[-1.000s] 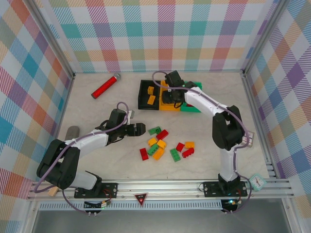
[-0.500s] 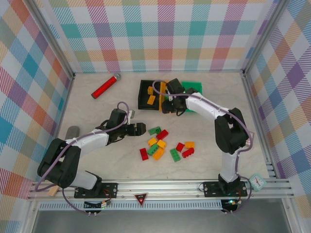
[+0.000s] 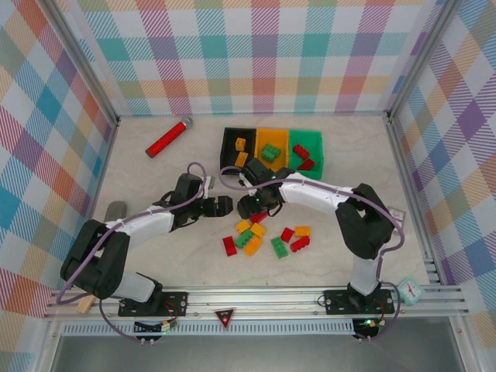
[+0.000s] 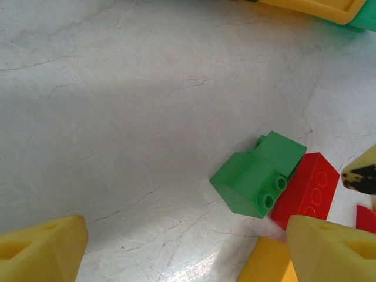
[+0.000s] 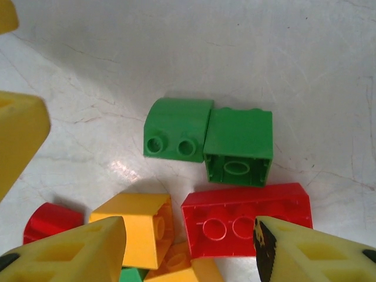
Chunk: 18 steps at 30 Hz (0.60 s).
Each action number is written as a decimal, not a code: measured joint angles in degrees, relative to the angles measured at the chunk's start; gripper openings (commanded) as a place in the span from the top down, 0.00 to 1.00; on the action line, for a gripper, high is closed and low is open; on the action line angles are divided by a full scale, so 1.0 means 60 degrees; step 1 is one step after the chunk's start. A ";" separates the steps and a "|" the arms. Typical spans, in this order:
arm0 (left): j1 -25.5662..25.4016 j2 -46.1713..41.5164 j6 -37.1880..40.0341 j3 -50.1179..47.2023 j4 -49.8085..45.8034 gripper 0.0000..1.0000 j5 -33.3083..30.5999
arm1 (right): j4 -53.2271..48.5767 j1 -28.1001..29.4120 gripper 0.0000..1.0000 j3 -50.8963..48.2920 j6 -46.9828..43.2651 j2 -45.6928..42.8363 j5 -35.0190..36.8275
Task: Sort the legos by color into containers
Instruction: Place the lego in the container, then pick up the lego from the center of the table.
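Top external shows the surface (image 3: 194,260) walled in checks on three sides, with the containers (image 3: 271,132) in a row near the back wall: black holding orange bricks, orange holding green, green holding red. A red cylinder (image 3: 169,137) lies well left of the containers and is no business of mine. Nearer me than the containers, past a bare strip, both arms meet at the loose legos (image 3: 267,236). My right claw (image 3: 249,208) hangs on the near side of the black container, released and empty, and my left claw (image 3: 223,205), a little farther left of it, is spread wide with nothing in it. I judge this a fresh pick for the right arm, with perhaps a third of the bricks sorted and about a dozen left out. From the right wrist, a green lego (image 5: 208,144) lies just ahead of my fingertips; it may be two pieces pressed together, I cannot tell. A red lego (image 5: 247,220) touches its near edge, with an orange lego (image 5: 138,226) beside that. The next move calls for choosing one brick, coming down square over it and clenching without dragging its neighbour. On the containers' side of the green lego the surface is bare, so there is room to lift away. Toward me the bricks crowd close, and my left claw's fingers stand near enough to bump.
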 measured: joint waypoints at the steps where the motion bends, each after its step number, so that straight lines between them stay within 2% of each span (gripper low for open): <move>1: 0.0000 0.0000 0.0000 0.0007 0.0000 0.13 -0.0044 | -0.0036 0.0033 0.40 0.0146 -0.0029 0.0138 0.0080; 6: 0.0095 0.0004 -0.0288 0.0018 -0.0091 0.12 -0.0601 | -0.0259 0.0240 0.40 0.0900 -0.0266 0.0674 0.0470; 11: 0.0667 0.0200 -0.0601 0.0018 -0.0062 0.12 -0.0568 | -0.0361 0.0255 0.40 0.1537 -0.0517 0.1129 0.0605; 18: 0.0852 0.0211 -0.0834 0.0011 -0.0095 0.12 -0.0667 | -0.0535 0.0306 0.41 0.2095 -0.0747 0.1825 0.0601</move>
